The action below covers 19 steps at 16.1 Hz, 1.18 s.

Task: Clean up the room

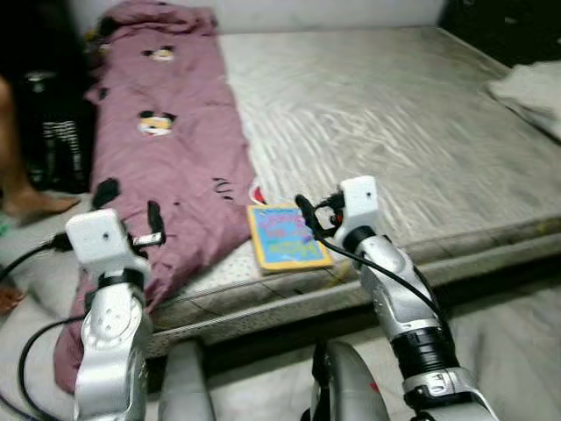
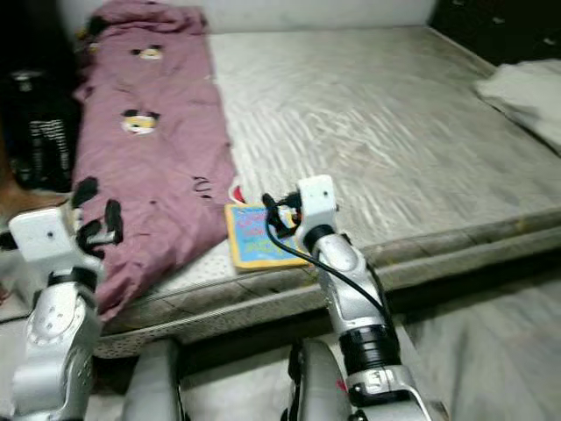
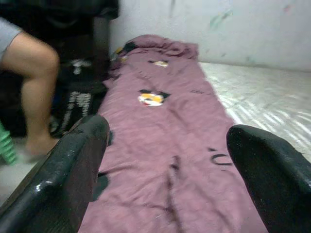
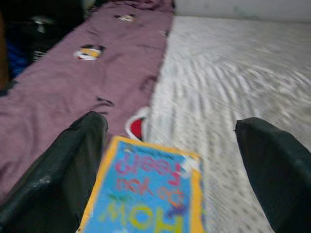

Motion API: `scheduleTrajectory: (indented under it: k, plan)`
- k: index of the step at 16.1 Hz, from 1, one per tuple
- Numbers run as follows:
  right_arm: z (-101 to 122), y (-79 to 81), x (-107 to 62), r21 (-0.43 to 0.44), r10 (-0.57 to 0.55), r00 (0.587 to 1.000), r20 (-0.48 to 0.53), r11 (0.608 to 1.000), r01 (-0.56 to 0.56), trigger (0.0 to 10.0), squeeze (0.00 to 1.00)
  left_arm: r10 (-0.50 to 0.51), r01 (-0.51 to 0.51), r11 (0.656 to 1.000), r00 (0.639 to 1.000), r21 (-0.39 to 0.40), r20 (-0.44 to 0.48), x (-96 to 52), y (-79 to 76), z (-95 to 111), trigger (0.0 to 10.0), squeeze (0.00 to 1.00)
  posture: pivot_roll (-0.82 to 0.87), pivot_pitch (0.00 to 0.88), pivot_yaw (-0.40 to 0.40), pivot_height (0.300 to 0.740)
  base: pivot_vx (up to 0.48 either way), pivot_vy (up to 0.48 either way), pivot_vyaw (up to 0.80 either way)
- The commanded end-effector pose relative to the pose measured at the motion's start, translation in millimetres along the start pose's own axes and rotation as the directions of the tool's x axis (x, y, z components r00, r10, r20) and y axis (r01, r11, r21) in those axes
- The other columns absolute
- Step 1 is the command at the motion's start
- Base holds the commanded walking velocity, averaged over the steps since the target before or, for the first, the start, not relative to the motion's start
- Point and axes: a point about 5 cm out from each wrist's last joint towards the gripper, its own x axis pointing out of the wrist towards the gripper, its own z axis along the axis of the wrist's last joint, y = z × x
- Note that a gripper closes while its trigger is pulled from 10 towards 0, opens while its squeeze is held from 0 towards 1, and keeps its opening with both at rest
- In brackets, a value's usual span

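Your right pincer point(image 1: 308, 213) gapes wide over the book point(image 1: 285, 237); a flat cover on the bed point(image 1: 421, 132) may slip sideways.

A low bed point(image 1: 394, 123) with a pale grey, wavy-patterned mattress cover takes up most of the room. A white wall point(image 3: 218, 29) with faint smudges stands behind its head. Dark furniture point(image 2: 500, 31) sits at the far right corner. The light is dim and even.
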Motion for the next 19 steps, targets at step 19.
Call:
scheduleTrajectory:
  k: [19]
  plan:
    - [8.7, -24.0, -42.7, -0.046, -0.065, 0.997, -0.028, 0.997, 0.064, 10.0, 0.0, 0.101, -0.114, 0.982, 0.991, -0.15, -0.091, 31.1, -12.8, -30.6, 10.0, 0.0, -0.17, 0.082, -0.051, 0.525, 0.0, 0.0, -0.24]
